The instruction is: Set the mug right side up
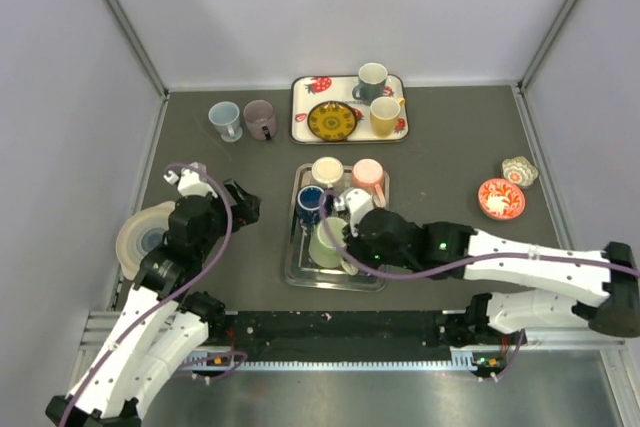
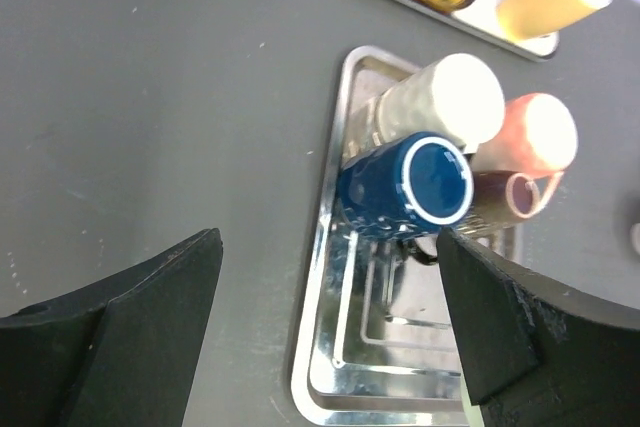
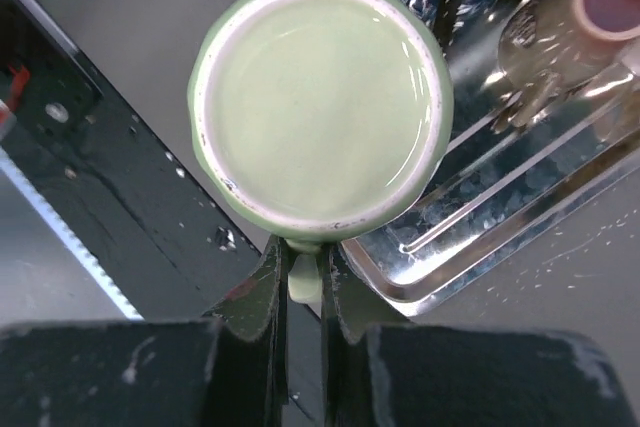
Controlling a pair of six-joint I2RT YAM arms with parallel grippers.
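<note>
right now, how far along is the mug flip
Done: right fingers shut on the handle of the green mug. In hand: nothing turned yet, its base faces up over the metal tray. Left: flip it upright and set it down.

The left arm point(image 1: 140, 342) and right arm point(image 1: 520, 252) have white shells, black joints, lilac cables point(image 1: 231, 227) and matte black fingers point(image 2: 130, 337).

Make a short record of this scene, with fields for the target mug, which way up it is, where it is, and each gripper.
target: green mug
orientation: upside down, base showing
location: near end of the metal tray
right gripper: shut on the green mug's handle
left gripper: open, holding nothing
neighbour: blue mug, also base up
</note>
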